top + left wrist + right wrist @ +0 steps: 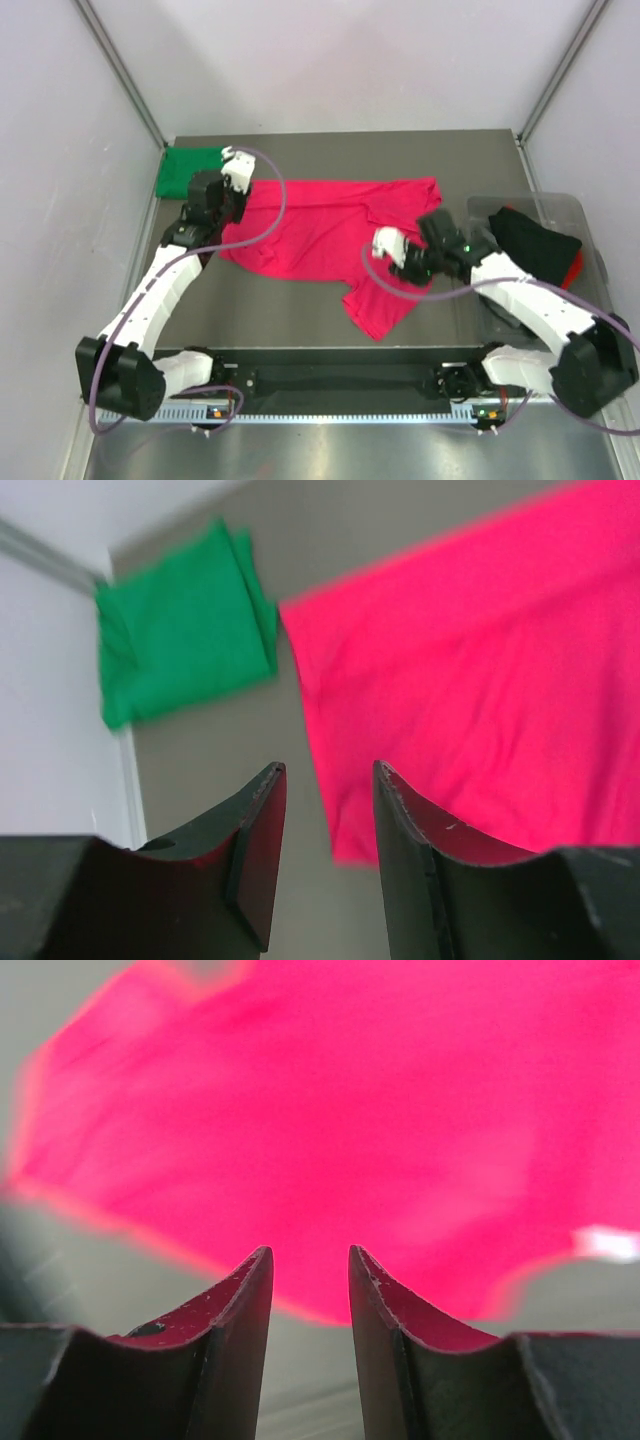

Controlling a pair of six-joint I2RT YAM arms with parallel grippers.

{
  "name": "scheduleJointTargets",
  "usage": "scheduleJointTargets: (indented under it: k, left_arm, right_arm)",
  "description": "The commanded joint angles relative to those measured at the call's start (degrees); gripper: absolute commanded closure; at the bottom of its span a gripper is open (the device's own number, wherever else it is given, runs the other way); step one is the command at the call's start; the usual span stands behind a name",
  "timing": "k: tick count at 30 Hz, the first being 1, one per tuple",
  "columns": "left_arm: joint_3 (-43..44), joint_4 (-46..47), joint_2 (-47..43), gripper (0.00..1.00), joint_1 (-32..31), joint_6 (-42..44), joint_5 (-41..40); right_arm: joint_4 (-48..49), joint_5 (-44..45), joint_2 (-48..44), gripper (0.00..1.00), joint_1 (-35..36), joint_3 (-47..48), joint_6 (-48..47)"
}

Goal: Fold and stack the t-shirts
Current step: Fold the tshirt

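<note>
1. We counted two shirts: one crimson-pink t-shirt (320, 235) lay spread mid-tabletop (300, 310), and one green t-shirt (190, 170) sat folded at the far-left corner.
2. Two hands hovered released, grasping nothing: the left hand (328, 772) and the right hand (310, 1252).
3. One bin (580, 215) held dark cloth (535, 245).

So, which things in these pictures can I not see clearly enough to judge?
- Top view: the left claw covers the right edge of the green t-shirt.
- Top view: dark cloth in the clear bin; what it is cannot be told.
- Right wrist view: the pink t-shirt is blurred; its white label is unreadable and cut by the edge.
</note>
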Motion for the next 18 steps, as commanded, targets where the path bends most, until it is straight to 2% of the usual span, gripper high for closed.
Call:
scheduleJointTargets:
  k: [1, 8, 12, 18]
  left_arm:
    - [-3.47, -4.52, -5.72, 0.55, 2.81, -0.93, 1.97]
    - [-7.78, -5.22, -11.62, 0.55, 8.08, -4.09, 7.86]
    - [-7.17, -5.66, -11.18, 0.55, 8.79, -4.27, 6.89]
    - [-4.88, -5.84, -7.58, 0.58, 8.97, -5.06, 5.75]
  right_arm:
    - [-4.42, -4.75, -8.12, 0.64, 5.98, -5.49, -4.07]
    - [-5.58, -8.01, -9.79, 0.64, 8.02, -9.27, -3.45]
    - [-4.17, -9.42, -8.22, 0.64, 11.26, -9.45, -2.93]
    - [0.04, -6.17, -5.23, 0.68, 18.82, -12.00, -3.89]
